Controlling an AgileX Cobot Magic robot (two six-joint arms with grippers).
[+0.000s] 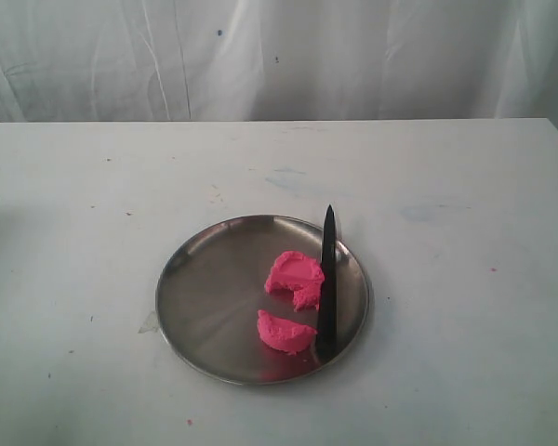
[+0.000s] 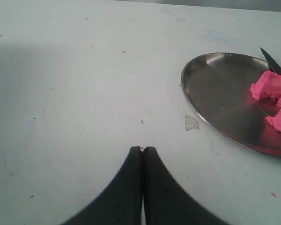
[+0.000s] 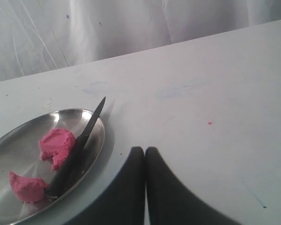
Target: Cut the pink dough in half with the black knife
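Well, both arms hover above the table, left gripper (image 2: 142,149) and right gripper (image 3: 144,149) pressed closed, empty-handed.

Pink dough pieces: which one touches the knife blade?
The larger chunk, farther up the plate, presses against the black knife blade. The smaller piece lies beside the handle.

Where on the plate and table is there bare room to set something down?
The plate's left half is bare steel. Its right half is crowded: two dough chunks with the knife alongside, tip over the rim. The table shows bare left, right and behind the plate.
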